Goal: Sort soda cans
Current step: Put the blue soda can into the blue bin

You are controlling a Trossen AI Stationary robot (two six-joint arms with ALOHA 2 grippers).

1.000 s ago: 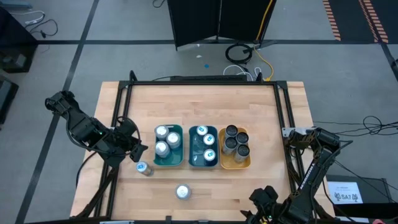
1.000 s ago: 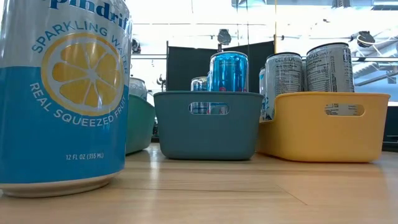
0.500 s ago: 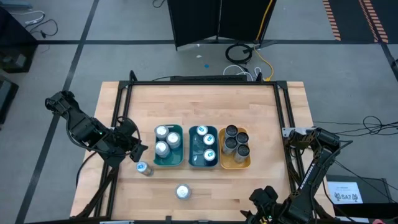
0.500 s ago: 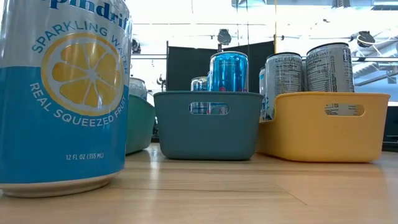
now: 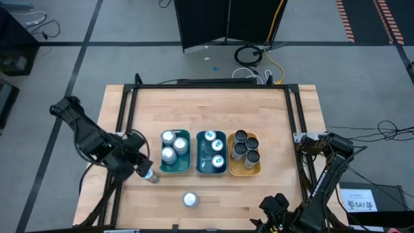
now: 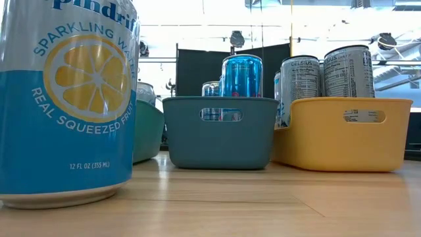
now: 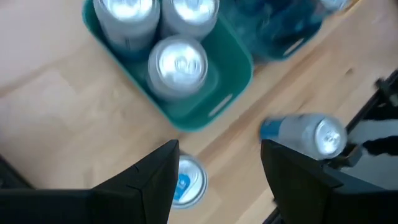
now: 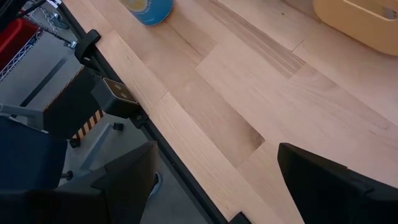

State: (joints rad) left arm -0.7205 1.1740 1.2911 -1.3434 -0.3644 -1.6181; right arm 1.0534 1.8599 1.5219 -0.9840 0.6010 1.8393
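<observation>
just off the green tray's [image 5: 188, 169] near-left corner a blue-marked can [image 7: 185, 180] stands upright on the table — directly under the left gripper [image 7: 217, 180], whose fingers are spread wide either side of it. the right gripper [image 8: 214, 180] waits open at the table's near edge, farther from this can.

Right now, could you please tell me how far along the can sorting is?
Mostly done: cans stand in the green tray, teal tray and yellow tray. In hand: the left pincer, open, hovers over a loose can by the green tray. Left: that can and another near the front edge. The right pincer waits at the front edge.
</observation>
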